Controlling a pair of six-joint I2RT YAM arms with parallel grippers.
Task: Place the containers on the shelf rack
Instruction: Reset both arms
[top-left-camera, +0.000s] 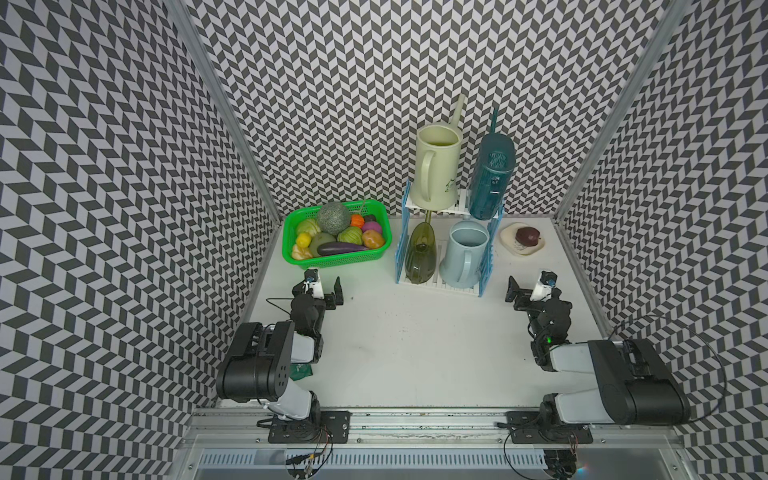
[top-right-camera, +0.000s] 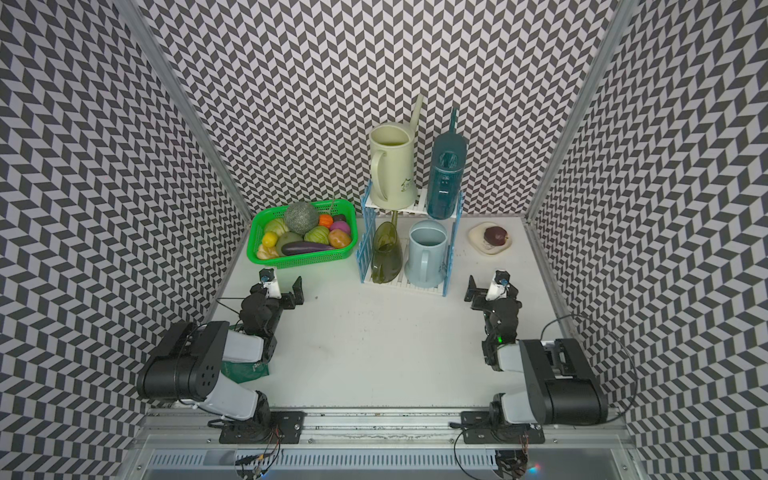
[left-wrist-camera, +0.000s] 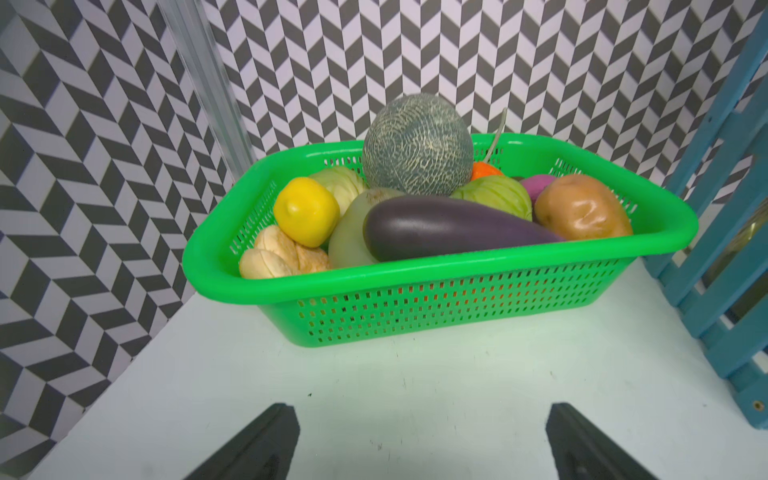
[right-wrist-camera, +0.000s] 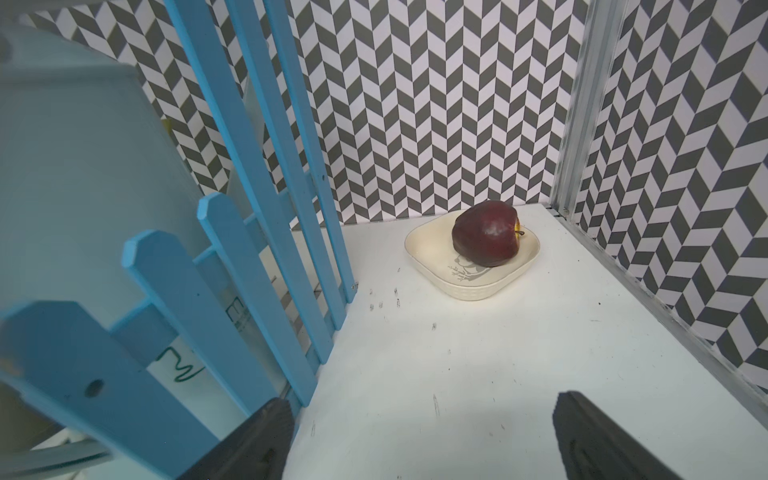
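The cream plastic watering can (top-left-camera: 436, 166) and dark teal can (top-left-camera: 490, 178) sit on top of the blue-and-white shelf rack (top-left-camera: 484, 274), the olive-green can (top-left-camera: 420, 253) and pale blue can (top-left-camera: 463, 259) below. The left gripper (left-wrist-camera: 422, 415) and right gripper (right-wrist-camera: 424, 407) are wide open and empty, so the job looks done.

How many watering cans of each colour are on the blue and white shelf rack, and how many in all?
Cream watering can: 1
Dark teal watering can: 1
Olive-green watering can: 1
Pale blue watering can: 1
Total: 4
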